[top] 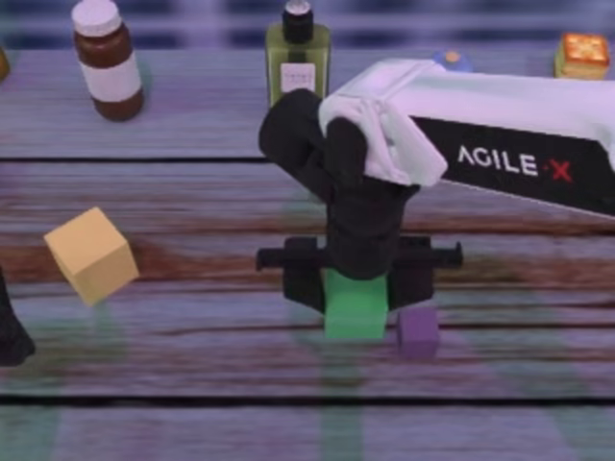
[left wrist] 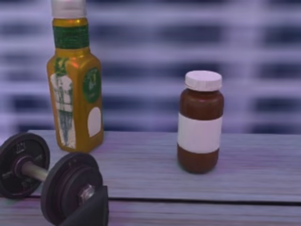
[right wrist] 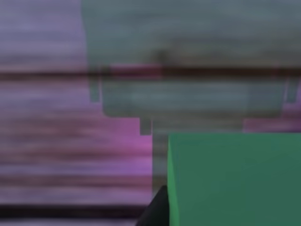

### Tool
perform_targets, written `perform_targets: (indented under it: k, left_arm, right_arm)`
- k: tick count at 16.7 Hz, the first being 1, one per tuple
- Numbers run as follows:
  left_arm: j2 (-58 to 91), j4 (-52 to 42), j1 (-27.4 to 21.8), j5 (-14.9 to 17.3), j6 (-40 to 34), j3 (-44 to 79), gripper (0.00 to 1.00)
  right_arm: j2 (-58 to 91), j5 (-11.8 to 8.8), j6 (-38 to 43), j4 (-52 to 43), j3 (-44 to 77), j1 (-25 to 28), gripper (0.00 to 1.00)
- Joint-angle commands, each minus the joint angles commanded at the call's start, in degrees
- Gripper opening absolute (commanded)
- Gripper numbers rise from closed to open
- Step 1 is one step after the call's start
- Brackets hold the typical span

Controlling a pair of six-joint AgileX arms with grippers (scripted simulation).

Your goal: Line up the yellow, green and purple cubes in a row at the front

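The wooden worktop (top: pixel 192 125) carries everything. The right arm reaches in from 3 o'clock, and its right pincer (top: pixel 356 279) sits just past centre toward 5 o'clock, dark fingers either side of the green cube (top: pixel 355 306) — closed on it, the cube filling the right wrist view. The yellow cube (top: pixel 91 254), largest of the three, lies at 9 o'clock, well apart from the others. The purple cube (top: pixel 418 332), smallest, sits just beside the green one on its 3 o'clock side. The left pincer (top: pixel 10 331) shows only as a dark tip at the 8 o'clock edge — whether it is open or closed I cannot tell
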Motion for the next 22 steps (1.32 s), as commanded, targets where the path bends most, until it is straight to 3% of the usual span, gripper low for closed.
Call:
perform_targets:
  k: [4, 9, 22]
  left_arm:
    - [0.00, 0.00, 0.00, 0.00, 0.00, 0.00, 1.00]
    - [0.00, 0.00, 0.00, 0.00, 0.00, 0.00, 1.00]
    - [0.00, 0.00, 0.00, 0.00, 0.00, 0.00, 1.00]
  right_arm:
    - [2.65, 0.06, 0.16, 8.25, -5.16, 0.21, 0.00]
    - [3.26, 0.08, 0.18, 9.55, -6.20, 0.30, 0.00]
    - [3.26, 0.08, 0.18, 9.55, -6.20, 0.30, 0.98]
